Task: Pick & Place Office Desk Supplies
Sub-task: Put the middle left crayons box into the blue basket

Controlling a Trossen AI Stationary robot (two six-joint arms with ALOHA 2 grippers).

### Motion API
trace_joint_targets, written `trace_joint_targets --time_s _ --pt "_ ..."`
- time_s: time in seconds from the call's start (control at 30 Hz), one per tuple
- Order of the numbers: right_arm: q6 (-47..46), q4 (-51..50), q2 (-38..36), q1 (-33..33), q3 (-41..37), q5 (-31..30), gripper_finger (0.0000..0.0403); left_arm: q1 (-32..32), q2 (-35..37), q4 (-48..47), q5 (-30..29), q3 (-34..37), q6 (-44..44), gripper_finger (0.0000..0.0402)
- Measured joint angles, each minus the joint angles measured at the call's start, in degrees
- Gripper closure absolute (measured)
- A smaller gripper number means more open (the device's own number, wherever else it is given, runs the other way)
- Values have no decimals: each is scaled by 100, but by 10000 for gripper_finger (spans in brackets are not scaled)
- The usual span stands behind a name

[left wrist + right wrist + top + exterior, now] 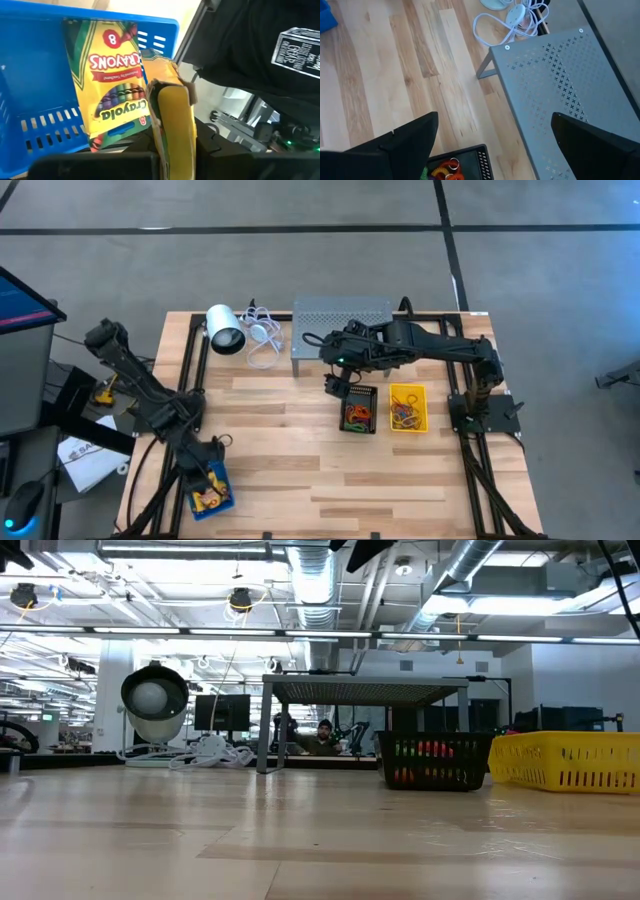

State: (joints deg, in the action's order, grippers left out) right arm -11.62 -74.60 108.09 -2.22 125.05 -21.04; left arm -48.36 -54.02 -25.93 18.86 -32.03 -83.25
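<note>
In the blue bin (pixel 212 492) at the table's near left corner, one yellow crayon box (pixel 112 82) leans against the bin's wall (pixel 35 65), label showing. My left gripper (pixel 208 478) hangs over this bin, shut on a second crayon box (pixel 172 115), seen edge-on. My right gripper (pixel 492 145) stands open in mid-air near the far left corner of the black bin (pixel 358 408), nothing between its fingers. The black bin holds rubber bands (pixel 445 170). The yellow bin (pixel 407 407) beside it also holds bands. My left gripper pinches the second crayon box between its two fingers, one on each broad face, at the end nearest the wrist (pixel 174 157). The box runs out along the fingers, its torn flap end (pixel 165 80) over the blue bin. Whether that end rests on anything I cannot tell.
A grey perforated metal stand (pixel 340 325) sits at the far middle, just behind my right gripper. A white cylinder (pixel 225 330) with a coiled white cable (pixel 262 340) lies to the stand's left. Bare wood fills the table's middle and near right.
</note>
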Motion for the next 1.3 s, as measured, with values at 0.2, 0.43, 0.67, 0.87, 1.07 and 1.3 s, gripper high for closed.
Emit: trace_joint_targets --time_s 0.2,0.43,0.67,0.87,1.07,1.3 --pt "0 -43 0 0 0 0 19 0 -425 -27 231 -2 3 369" --pt "0 -33 0 0 0 -1 19 33 -688 -117 248 -9 -47 343" --pt "-24 -34 0 -43 0 -2 19 265 -618 -211 211 -2 -316 311" --pt "-18 -78 0 -143 2 -2 19 323 -605 -260 480 -2 -320 258" --pt "0 -154 0 -192 2 -2 19 323 -603 -466 800 -2 -553 204" --pt "0 -163 0 -188 2 -4 19 529 -360 -523 1267 -2 -872 182"
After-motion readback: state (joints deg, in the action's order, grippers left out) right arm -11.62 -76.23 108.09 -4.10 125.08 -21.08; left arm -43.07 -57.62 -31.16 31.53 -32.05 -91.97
